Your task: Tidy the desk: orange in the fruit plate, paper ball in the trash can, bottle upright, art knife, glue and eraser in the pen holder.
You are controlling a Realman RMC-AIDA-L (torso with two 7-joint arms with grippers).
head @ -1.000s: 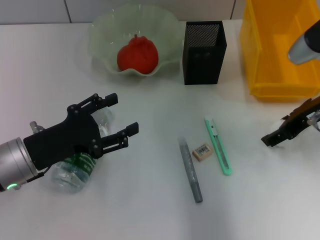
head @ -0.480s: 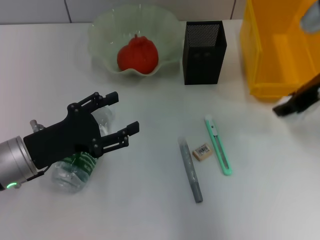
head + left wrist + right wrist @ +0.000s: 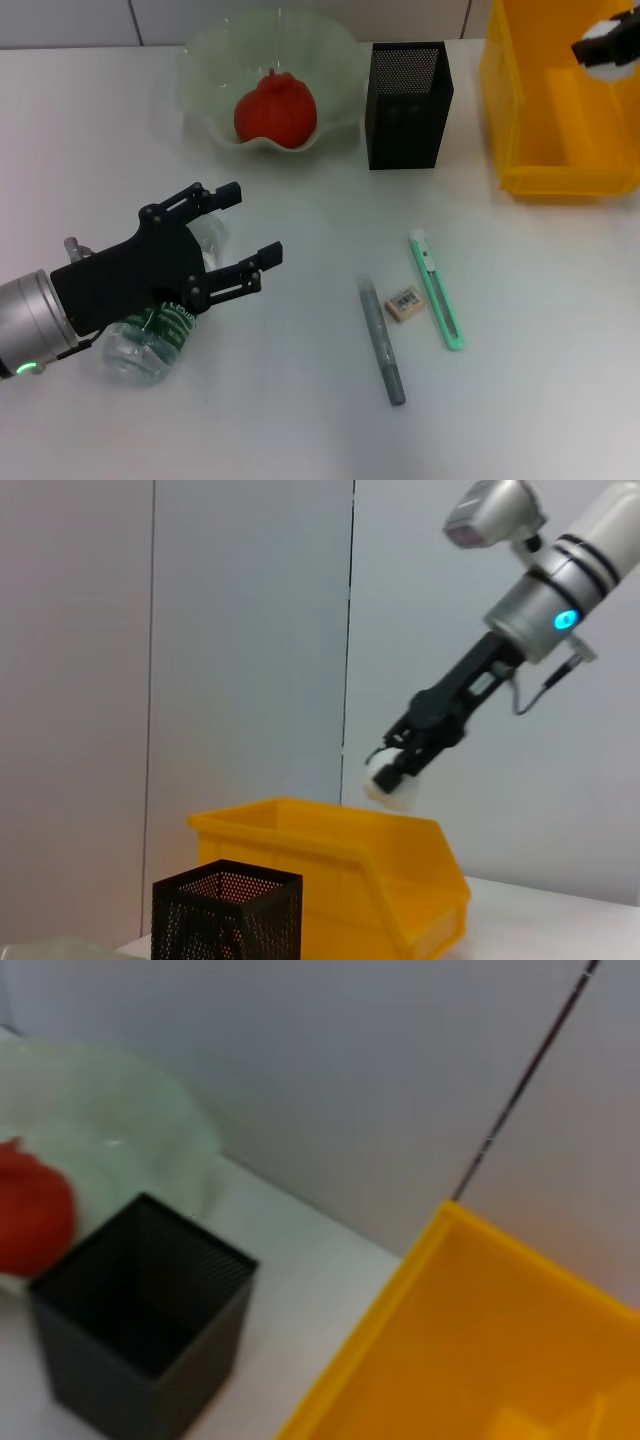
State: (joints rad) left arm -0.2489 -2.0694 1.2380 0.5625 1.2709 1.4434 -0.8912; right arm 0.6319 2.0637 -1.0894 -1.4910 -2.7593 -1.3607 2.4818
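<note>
My left gripper (image 3: pixel 250 222) is open, just above the clear bottle (image 3: pixel 150 335) that lies on its side at the table's left. My right gripper (image 3: pixel 605 45) hangs over the yellow bin (image 3: pixel 560 120); the left wrist view shows this gripper (image 3: pixel 400 765) shut on the white paper ball (image 3: pixel 383 782) above the bin (image 3: pixel 350 865). The orange (image 3: pixel 275 108) sits in the fruit plate (image 3: pixel 200 70). The green art knife (image 3: pixel 437 292), eraser (image 3: pixel 404 302) and grey glue stick (image 3: pixel 381 340) lie in the middle of the table. The black mesh pen holder (image 3: pixel 407 105) stands behind them.
The pen holder stands between the plate and the bin. The right wrist view shows the pen holder (image 3: pixel 140 1310), the bin's inside (image 3: pixel 500 1360), the plate (image 3: pixel 120 1120) and the orange (image 3: pixel 30 1210) below.
My right arm has lifted from the table's right side up and back over the yellow bin. My left gripper has barely moved.
</note>
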